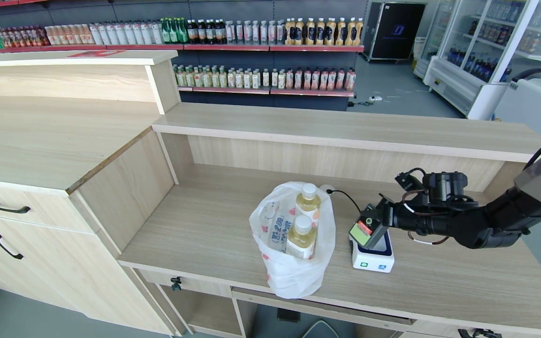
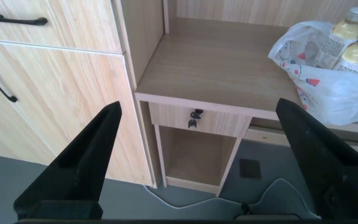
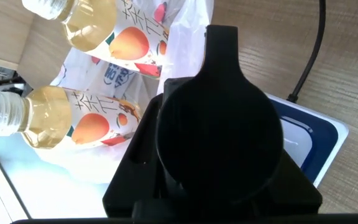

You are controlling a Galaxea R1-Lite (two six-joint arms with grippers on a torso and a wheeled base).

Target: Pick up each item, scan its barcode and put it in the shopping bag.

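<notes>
Readable text: "茶π" on the bottle labels.
Shopping bag (image 1: 277, 234): blue characters and red marks on white plastic.
Bottles (image 3: 98, 121) in bag: labels with an orange fruit picture and dark characters.
Small pack (image 1: 361, 233) in right gripper (image 1: 369, 227): green and red label face.
Scanner (image 1: 373, 263): green square mark and blue square mark on the front.
Black cabinet (image 1: 397, 30): pale emblem on the door.
Red sign (image 1: 96, 53): flat on the raised counter top, print too small to read.
</notes>
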